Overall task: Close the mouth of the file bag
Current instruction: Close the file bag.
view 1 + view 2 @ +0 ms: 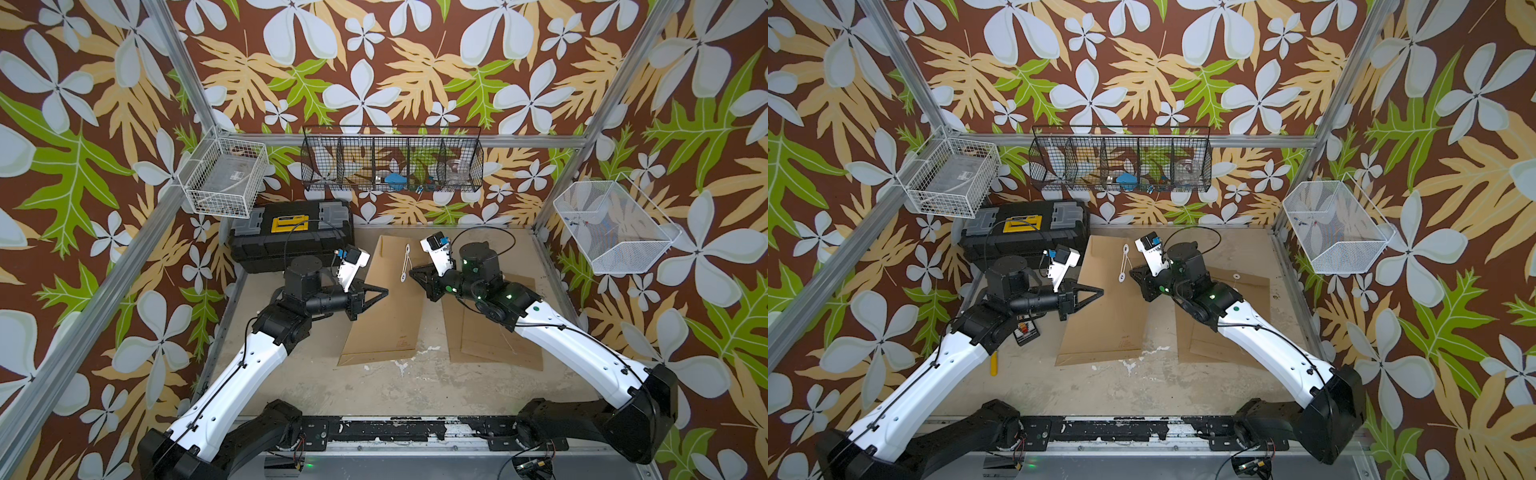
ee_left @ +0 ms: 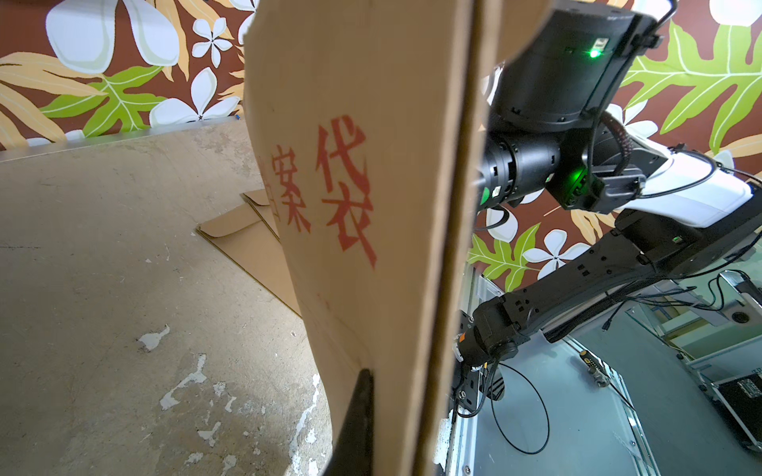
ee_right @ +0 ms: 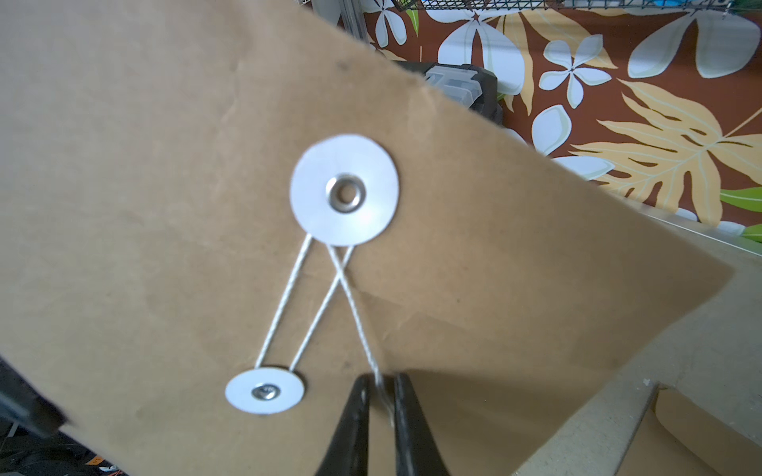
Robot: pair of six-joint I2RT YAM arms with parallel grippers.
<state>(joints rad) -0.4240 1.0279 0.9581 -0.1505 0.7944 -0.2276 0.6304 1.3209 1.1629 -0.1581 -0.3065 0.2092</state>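
Observation:
The brown file bag (image 1: 386,316) lies down the middle of the table with its flap end towards the back wall. In the left wrist view it (image 2: 363,185) stands on edge, showing red characters. My left gripper (image 1: 384,293) is shut on the bag's left edge; one black finger (image 2: 363,412) shows and the other is hidden behind the paper. A white string (image 3: 358,321) runs from the large white disc (image 3: 344,195) past the small disc (image 3: 265,390). My right gripper (image 3: 380,383) has its jaws nearly together, and the string's free end passes between them.
Two more brown file bags (image 1: 494,336) lie stacked under my right arm. A black toolbox (image 1: 291,232) stands at the back left. Wire baskets (image 1: 390,162) hang on the walls. A small black card (image 1: 1025,332) and a yellow handle (image 1: 993,363) lie by my left arm.

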